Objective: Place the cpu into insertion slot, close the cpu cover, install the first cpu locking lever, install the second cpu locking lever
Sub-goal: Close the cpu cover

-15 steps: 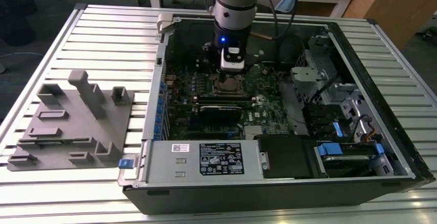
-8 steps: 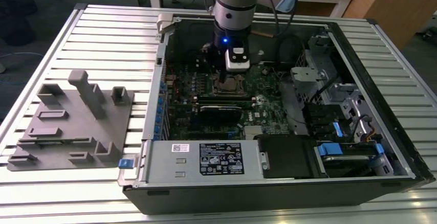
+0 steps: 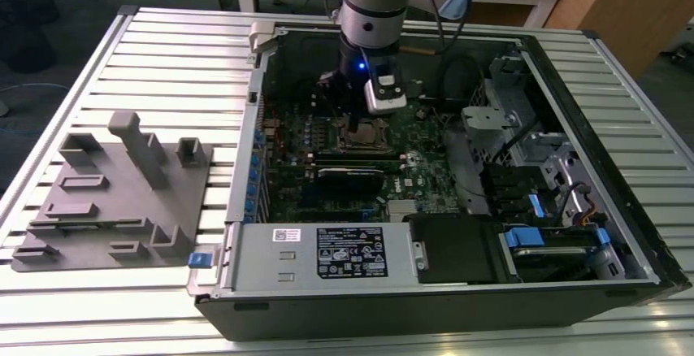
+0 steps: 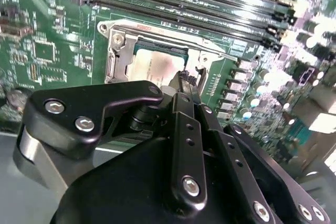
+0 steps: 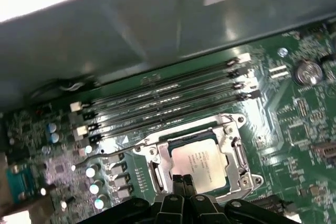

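The silvery cpu [image 5: 202, 160] lies flat in the insertion slot [image 5: 247, 178]. The cpu cover [image 5: 237, 153] frames it, directly beneath the gripper [image 5: 182, 181].

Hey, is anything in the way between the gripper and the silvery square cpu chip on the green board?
Nothing visible stands between them. In the first wrist view the black gripper sits right at the edge of the pale silvery square cpu, which lies flat in the metal-rimmed insertion slot.
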Robot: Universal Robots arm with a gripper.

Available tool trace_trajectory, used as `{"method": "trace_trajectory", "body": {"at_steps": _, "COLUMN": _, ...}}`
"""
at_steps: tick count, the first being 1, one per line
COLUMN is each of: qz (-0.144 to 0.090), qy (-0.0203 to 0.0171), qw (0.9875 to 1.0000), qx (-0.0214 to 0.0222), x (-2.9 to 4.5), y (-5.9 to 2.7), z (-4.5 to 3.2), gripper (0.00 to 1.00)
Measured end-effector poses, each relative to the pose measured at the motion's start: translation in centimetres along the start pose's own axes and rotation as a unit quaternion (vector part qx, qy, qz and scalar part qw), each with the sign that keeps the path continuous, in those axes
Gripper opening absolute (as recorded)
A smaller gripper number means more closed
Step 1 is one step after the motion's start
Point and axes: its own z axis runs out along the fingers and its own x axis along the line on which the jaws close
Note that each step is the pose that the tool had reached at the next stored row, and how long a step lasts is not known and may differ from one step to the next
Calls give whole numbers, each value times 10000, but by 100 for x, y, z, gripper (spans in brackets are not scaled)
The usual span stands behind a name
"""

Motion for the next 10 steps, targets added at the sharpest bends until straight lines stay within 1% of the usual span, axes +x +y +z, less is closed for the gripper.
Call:
{"method": "trace_trajectory", "body": {"at_steps": 2, "qz": -180, "qy": 3, "qw": 9998, "qx": 3, "x": 0, "y": 0, "z": 1, "gripper": 11}}
{"method": "trace_trajectory", "body": {"at_steps": 5, "qz": -407, "qy": 7, "qw": 9992, "qx": 7, "x": 0, "y": 0, "z": 2, "gripper": 11}}
{"method": "trace_trajectory", "body": {"at_steps": 7, "qz": -459, "qy": 8, "qw": 9989, "qx": 8, "x": 0, "y": 0, "z": 3, "gripper": 11}}
{"method": "trace_trajectory", "body": {"at_steps": 10, "qz": -461, "qy": 8, "qw": 9989, "qx": 8, "x": 0, "y": 0, "z": 3, "gripper": 11}}
